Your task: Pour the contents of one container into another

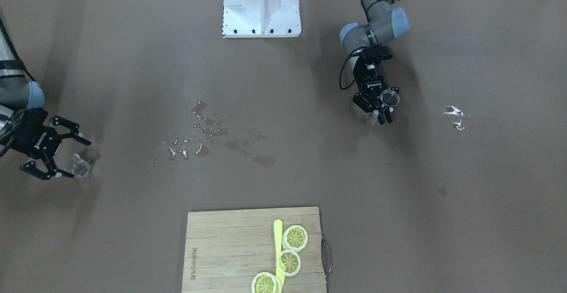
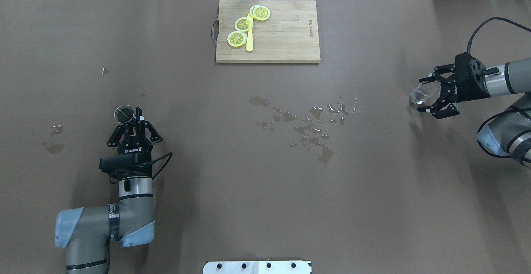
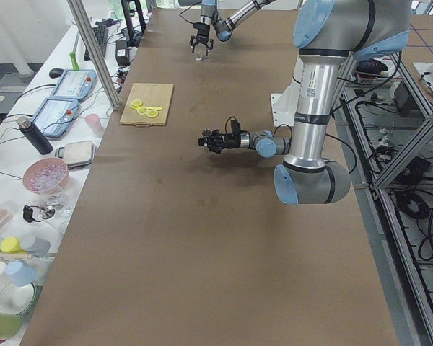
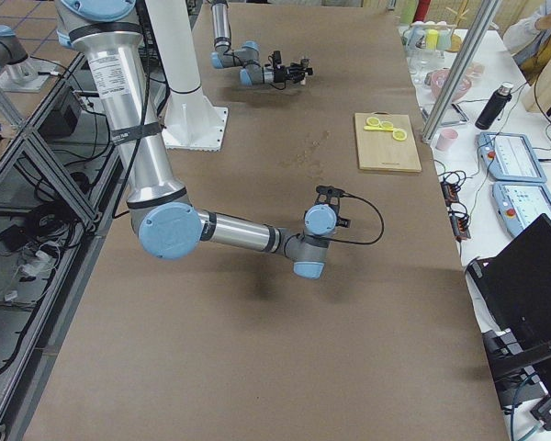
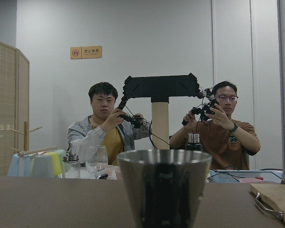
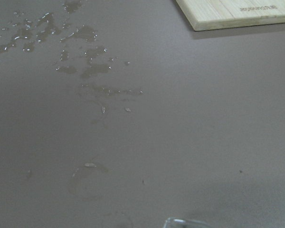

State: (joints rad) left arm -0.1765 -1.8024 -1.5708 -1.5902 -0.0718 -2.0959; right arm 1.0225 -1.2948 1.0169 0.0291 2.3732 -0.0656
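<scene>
Near me, left gripper (image 2: 137,120) sits at the small steel cup (image 2: 124,114); jaws nearly together, whether they clamp it I cannot tell. Right gripper (image 2: 421,95) spread wide around the clear glass tumbler (image 2: 417,95). Water puddles (image 2: 315,129) mid-table. Farthest, bamboo cutting board (image 2: 286,37).

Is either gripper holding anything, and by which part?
The left gripper pinches the metal cup by its waist. The right gripper is open around the glass, not gripping it.

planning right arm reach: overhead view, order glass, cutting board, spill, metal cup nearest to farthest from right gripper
1. glass, inside right gripper
2. spill, table middle
3. cutting board, far edge
4. metal cup, in left gripper
</scene>
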